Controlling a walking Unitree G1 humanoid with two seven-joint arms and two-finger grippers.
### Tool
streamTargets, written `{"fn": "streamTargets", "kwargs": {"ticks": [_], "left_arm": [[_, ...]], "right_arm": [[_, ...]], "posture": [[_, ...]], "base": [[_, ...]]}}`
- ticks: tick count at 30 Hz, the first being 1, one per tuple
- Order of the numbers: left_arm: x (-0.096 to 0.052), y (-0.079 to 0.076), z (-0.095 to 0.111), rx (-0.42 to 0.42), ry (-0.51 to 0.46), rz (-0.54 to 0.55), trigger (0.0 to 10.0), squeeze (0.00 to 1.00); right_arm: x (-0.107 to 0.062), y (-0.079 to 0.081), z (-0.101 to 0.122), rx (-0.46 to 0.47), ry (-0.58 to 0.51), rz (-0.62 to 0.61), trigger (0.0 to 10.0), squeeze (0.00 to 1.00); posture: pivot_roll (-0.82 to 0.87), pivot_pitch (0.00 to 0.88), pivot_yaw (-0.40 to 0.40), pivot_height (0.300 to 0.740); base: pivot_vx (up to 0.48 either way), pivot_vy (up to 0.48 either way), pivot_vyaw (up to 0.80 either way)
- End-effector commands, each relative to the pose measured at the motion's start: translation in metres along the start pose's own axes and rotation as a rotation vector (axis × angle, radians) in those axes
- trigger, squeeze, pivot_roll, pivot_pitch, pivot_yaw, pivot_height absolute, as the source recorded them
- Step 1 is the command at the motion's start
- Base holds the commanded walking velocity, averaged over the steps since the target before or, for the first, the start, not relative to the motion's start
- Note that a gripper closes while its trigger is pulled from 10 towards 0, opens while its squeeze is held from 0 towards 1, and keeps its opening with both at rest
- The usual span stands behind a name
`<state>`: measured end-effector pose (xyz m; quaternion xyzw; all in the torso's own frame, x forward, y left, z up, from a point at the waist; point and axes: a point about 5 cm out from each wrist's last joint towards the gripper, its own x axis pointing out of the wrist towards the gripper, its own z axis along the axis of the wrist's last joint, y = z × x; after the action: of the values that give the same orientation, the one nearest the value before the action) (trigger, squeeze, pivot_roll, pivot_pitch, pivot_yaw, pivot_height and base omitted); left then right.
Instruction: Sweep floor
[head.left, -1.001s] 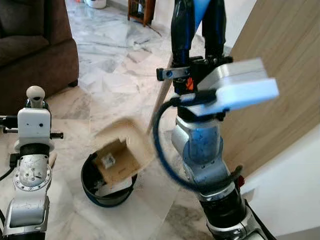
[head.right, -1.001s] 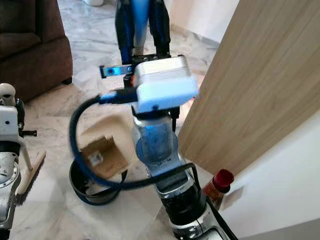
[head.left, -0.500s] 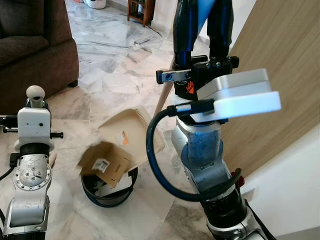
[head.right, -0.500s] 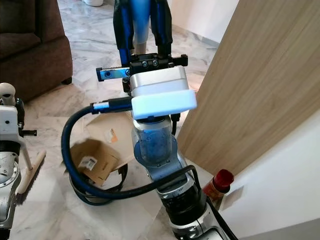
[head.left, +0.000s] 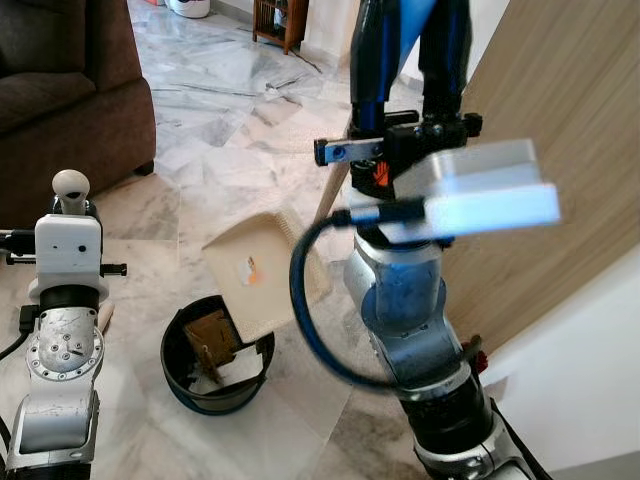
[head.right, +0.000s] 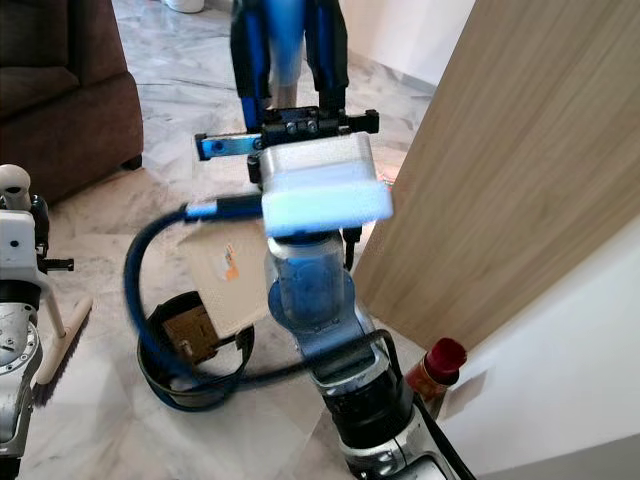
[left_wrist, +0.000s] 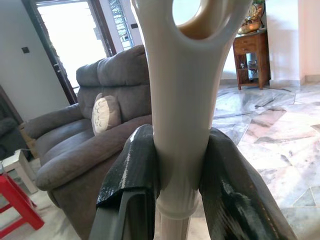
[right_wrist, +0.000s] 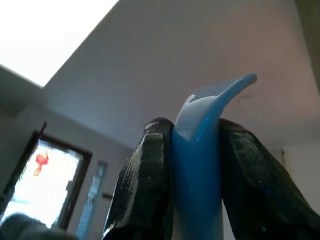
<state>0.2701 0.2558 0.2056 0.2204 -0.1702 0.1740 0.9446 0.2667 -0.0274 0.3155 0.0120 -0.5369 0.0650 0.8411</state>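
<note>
Right now the right gripper (right_wrist: 195, 165) is raised high at chest level, its 2 fingers (right_wrist: 142, 185) pinched tight on the blue handle (right_wrist: 200, 150) of the beige dustpan (head.left: 262, 275). Dustpan hangs tilted steeply over the black bin (head.left: 215, 355) on the marble floor (head.left: 200, 120), its lower edge at the bin rim. Cardboard scrap (head.left: 212, 335) sits inside the bin. Left gripper (left_wrist: 175, 175) w/ both fingers (left_wrist: 132, 165) clamped around the cream broom handle (left_wrist: 180, 100), held upright at the robot's left; broom bristles (head.right: 62, 350) rest on the floor beside the bin. Brown sofa (head.left: 60, 80) behind, wood panel (head.left: 560, 120) to the right, red-capped bottle (head.right: 440, 368) by its base.
</note>
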Motion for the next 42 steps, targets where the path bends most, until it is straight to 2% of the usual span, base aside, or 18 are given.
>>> {"fn": "streamTargets", "kwargs": {"ticks": [1, 5, 6, 7, 8, 11, 15, 18, 28, 34, 35, 42], "left_arm": [[0.005, 0.0, 0.013, 0.026, -0.079, -0.003, 10.0, 0.0], [0.004, -0.002, 0.013, 0.02, -0.077, -0.008, 10.0, 0.0], [0.003, -0.003, 0.012, 0.017, -0.075, -0.013, 10.0, 0.0], [0.003, -0.003, 0.012, 0.017, -0.075, -0.013, 10.0, 0.0], [0.003, -0.005, 0.012, 0.012, -0.073, -0.021, 10.0, 0.0], [0.002, -0.008, 0.012, -0.001, -0.069, -0.048, 10.0, 0.0], [-0.001, -0.018, 0.011, -0.024, -0.069, -0.118, 10.0, 0.0], [-0.003, -0.024, 0.012, -0.039, -0.071, -0.155, 10.0, 0.0], [-0.009, -0.031, 0.008, -0.068, -0.038, -0.223, 10.0, 0.0], [-0.014, -0.036, 0.001, -0.097, -0.006, -0.249, 10.0, 0.0], [-0.019, -0.037, -0.006, -0.115, 0.027, -0.248, 10.0, 0.0], [-0.03, -0.04, -0.017, -0.136, 0.081, -0.261, 10.0, 0.0]], "right_arm": [[0.01, -0.013, -0.002, -0.062, -0.025, -0.013, 10.0, 0.0], [0.011, -0.045, -0.024, -0.184, 0.046, -0.063, 10.0, 0.0], [0.01, -0.057, -0.033, -0.213, 0.086, -0.079, 10.0, 0.0], [0.01, -0.057, -0.033, -0.213, 0.086, -0.079, 10.0, 0.0], [0.009, -0.068, -0.042, -0.25, 0.132, -0.103, 10.0, 0.0], [0.004, -0.086, -0.055, -0.287, 0.206, -0.158, 10.0, 0.0], [-0.007, -0.111, -0.07, -0.393, 0.284, -0.229, 10.0, 0.0], [-0.018, -0.119, -0.081, -0.427, 0.335, -0.223, 10.0, 0.0], [-0.043, -0.129, -0.098, -0.516, 0.423, -0.198, 10.0, 0.0], [-0.052, -0.13, -0.106, -0.494, 0.472, -0.187, 10.0, 0.0], [-0.06, -0.132, -0.111, -0.492, 0.509, -0.192, 10.0, 0.0], [-0.08, -0.14, -0.121, -0.486, 0.596, -0.195, 10.0, 0.0]], "posture": [[0.22, 0.091, -0.165, 0.74], [0.21, 0.085, -0.164, 0.74], [0.21, 0.083, -0.164, 0.74], [0.21, 0.083, -0.164, 0.74], [0.21, 0.079, -0.162, 0.74], [0.21, 0.074, -0.161, 0.74], [0.21, 0.072, -0.158, 0.74], [0.21, 0.078, -0.156, 0.74], [0.21, 0.104, -0.154, 0.74], [0.2, 0.115, -0.152, 0.74], [0.2, 0.12, -0.151, 0.74], [0.19, 0.132, -0.15, 0.74]], "base": [[0.0, 0.0, 0.0], [0.0, 0.0, 0.0], [0.0, 0.0, 0.0], [0.0, 0.0, 0.0], [0.0, 0.0, 0.0], [0.0, 0.0, 0.0], [0.0, 0.0, 0.0], [0.0, 0.0, 0.0], [0.0, 0.0, 0.0], [0.0, 0.0, 0.0], [0.0, 0.0, 0.0], [0.0, 0.0, 0.0]]}}
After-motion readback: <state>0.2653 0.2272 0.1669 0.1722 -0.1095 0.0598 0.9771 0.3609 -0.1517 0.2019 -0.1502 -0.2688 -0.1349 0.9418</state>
